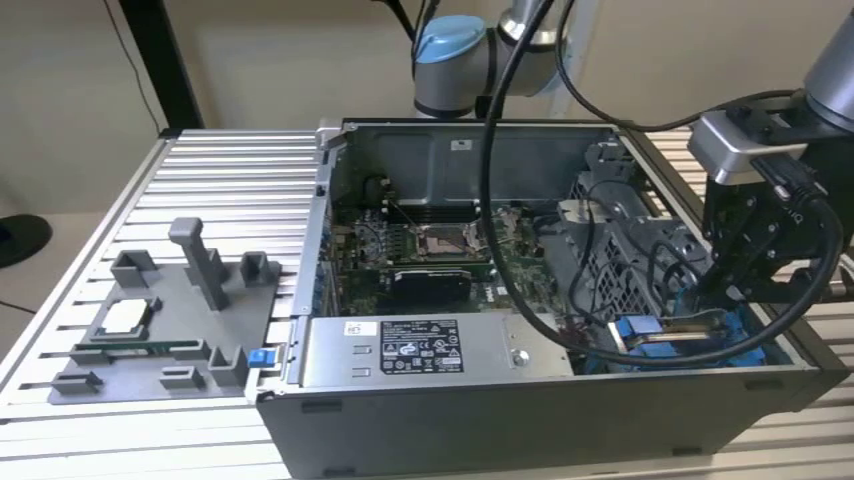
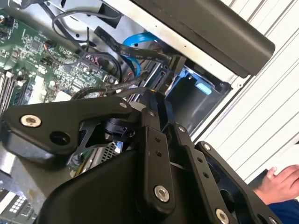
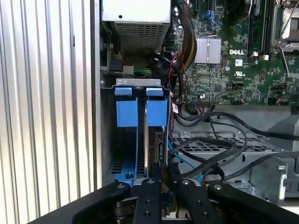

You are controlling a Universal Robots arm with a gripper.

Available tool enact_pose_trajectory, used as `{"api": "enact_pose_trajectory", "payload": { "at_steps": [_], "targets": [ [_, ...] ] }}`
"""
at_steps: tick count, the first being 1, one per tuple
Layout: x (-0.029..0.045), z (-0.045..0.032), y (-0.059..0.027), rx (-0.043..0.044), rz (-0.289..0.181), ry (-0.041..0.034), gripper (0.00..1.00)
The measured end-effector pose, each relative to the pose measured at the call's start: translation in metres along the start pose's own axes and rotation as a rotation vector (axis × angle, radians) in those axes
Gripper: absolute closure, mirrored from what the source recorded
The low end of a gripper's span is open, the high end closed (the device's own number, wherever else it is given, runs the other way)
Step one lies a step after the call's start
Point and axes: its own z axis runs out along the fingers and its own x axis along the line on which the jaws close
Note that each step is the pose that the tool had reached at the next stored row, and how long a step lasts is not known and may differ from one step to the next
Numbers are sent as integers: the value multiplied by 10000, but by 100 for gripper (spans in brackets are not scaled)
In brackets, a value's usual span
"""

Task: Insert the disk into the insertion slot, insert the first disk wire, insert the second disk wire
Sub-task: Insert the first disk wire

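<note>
At insertion slot (image 3: 127, 112), disk (image 3: 156, 149) edge-on, lengthwise

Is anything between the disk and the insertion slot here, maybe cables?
Nothing visible stands in the way. In the first wrist view the disk stands edge-on close by the gripper and apparently sits already within the insertion slot. The black cables lie to one side of the slot, not across its opening.
</note>
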Motion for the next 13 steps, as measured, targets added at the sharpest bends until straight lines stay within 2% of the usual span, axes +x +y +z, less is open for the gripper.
{"api": "enact_pose_trajectory", "payload": {
  "at_steps": [5,9,13],
  "targets": [
    [4,74,-12,-1,-104,-4,100],
    [8,132,-28,32,-106,-4,100],
    [4,162,-32,49,-105,-3,100]
  ]
}}
